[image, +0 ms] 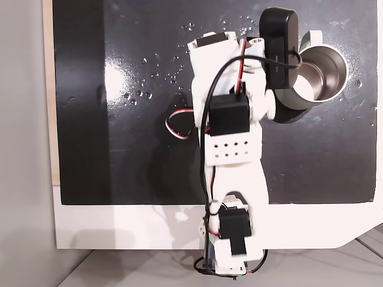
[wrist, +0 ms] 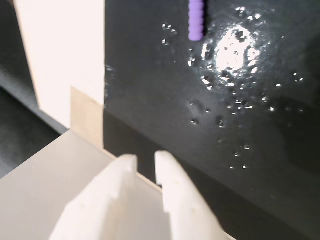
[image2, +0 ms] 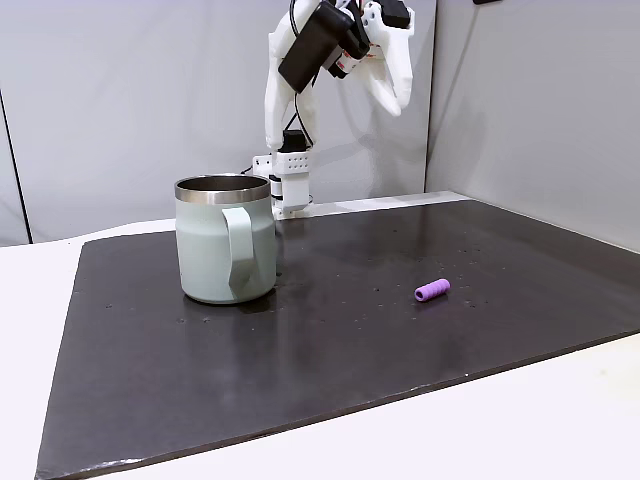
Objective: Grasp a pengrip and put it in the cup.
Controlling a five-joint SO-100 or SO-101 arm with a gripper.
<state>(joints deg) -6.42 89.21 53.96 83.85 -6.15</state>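
Purple pengrip [image2: 432, 290]: one (lying flat); cup [image2: 225, 240]: one.

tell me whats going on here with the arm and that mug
A white robot arm is raised high above a dark mat, its tool holding nothing, fingers nearly together. The small purple pengrip lies loose on the mat, well apart from the grey-green cup, which stands upright. Nothing has been picked up yet.

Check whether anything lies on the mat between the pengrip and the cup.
Nothing visible does. In a fixed view the pengrip lies alone on the dark mat, right of the cup, with bare mat between them. The gripper is raised high above.
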